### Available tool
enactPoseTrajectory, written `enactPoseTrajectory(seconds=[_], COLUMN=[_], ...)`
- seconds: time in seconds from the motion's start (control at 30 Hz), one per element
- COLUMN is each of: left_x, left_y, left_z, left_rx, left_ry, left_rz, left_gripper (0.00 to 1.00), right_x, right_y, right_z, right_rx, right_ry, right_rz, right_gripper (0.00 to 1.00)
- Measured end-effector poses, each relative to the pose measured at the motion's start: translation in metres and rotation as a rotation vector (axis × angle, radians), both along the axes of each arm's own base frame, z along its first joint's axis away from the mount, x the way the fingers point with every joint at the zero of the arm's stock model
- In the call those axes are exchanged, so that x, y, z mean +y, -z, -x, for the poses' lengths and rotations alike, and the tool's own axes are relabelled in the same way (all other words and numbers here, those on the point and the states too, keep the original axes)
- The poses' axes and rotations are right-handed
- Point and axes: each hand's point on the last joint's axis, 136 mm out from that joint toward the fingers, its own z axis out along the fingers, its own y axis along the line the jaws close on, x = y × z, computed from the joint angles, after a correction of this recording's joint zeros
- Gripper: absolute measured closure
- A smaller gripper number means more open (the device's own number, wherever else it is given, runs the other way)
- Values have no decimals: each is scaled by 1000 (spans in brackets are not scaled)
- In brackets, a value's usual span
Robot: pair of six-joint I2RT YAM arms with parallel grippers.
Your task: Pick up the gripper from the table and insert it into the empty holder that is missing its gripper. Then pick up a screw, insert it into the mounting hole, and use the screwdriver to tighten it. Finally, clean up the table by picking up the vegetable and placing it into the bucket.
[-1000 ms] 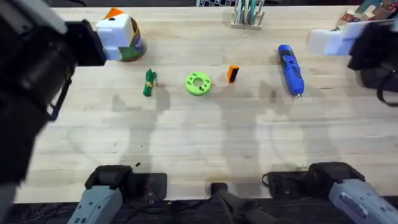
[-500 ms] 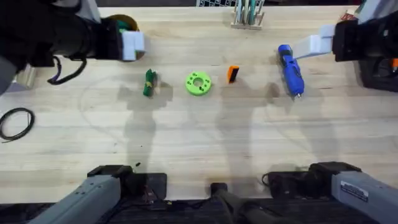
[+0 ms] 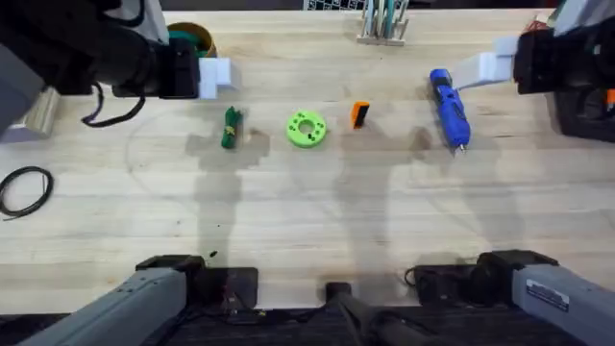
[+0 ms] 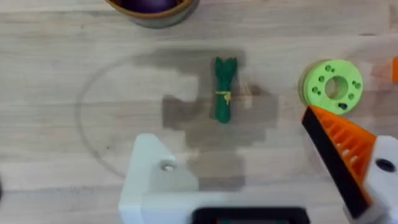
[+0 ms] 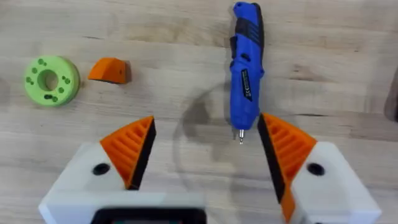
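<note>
The orange gripper piece (image 3: 359,114) (image 5: 109,70) lies mid-table, right of a lime-green disc (image 3: 307,129). My left gripper (image 3: 215,75) (image 4: 230,130) hovers open above the dark green vegetable (image 3: 230,127) (image 4: 224,89). One of its fingers is a bare white holder (image 4: 155,180) with a hole; the other carries an orange pad. The green bucket (image 3: 192,38) (image 4: 152,7) stands just behind, partly hidden by the arm. The blue screwdriver (image 3: 449,106) (image 5: 244,68) lies at the right, with my right gripper (image 3: 490,67) (image 5: 205,124) open above its tip. No screw is clearly visible.
A rack of tools (image 3: 382,24) stands at the back edge. A black cable loop (image 3: 24,187) lies at the far left. A tiny dark speck (image 3: 212,255) sits near the front left; what it is I cannot tell.
My left arm has swung back from close under the camera and its gripper now hangs slightly right and nearer, over the vegetable. The right gripper shifted left a second ago, then held still.
</note>
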Motion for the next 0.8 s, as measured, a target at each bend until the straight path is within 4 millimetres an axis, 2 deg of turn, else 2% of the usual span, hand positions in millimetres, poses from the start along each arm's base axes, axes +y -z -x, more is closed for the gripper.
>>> enactPoseTrajectory(seconds=[0.17,0.27,0.53,0.8], left_x=[-1,-2,3,5], left_y=[-9,-6,29,62], left_z=[-1,-5,-9,-22], left_rx=[70,117,257,325], left_ry=[9,11,-1,-5], left_rz=[4,4,-23,-34], left_gripper=[15,15,14,13], right_x=[0,0,0,0], right_y=[0,0,0,0], right_z=[0,0,0,0], right_rx=[0,0,0,0], right_ry=[0,0,0,0], right_rz=[0,0,0,0], right_gripper=[10,9,10,10])
